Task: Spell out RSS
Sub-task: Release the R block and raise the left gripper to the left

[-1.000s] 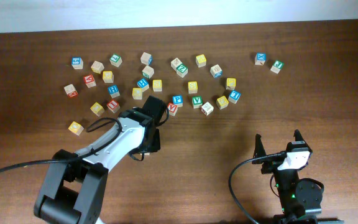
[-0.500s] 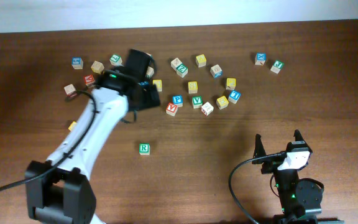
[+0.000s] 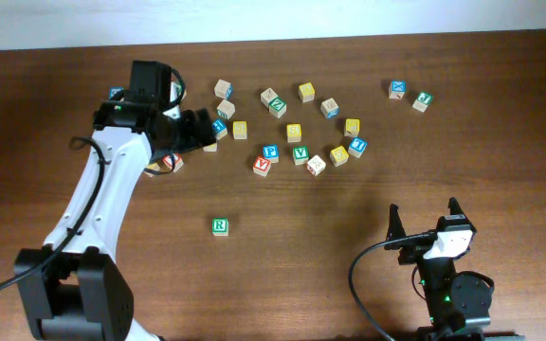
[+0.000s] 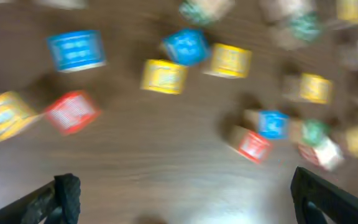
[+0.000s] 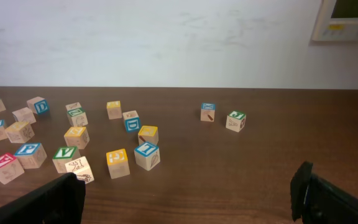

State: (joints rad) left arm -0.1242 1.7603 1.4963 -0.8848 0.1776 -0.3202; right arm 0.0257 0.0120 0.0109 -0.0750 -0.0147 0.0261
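Left pincer (image 3: 197, 128) farther from R block (image 3: 219, 225)

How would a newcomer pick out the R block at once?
On the brown table, the letter blocks crowd the far half. The R block sits alone on the near side of that crowd, touching nothing. Its top face is green with the letter R, and no other block lies close.

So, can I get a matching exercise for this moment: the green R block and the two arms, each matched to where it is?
1. green R block
2. left arm
3. right arm

A. at the near right, jaws open
B. reaching over the left of the block cluster
C. alone on the table, apart from the cluster

Pairs: 1-C, 2-B, 3-A.
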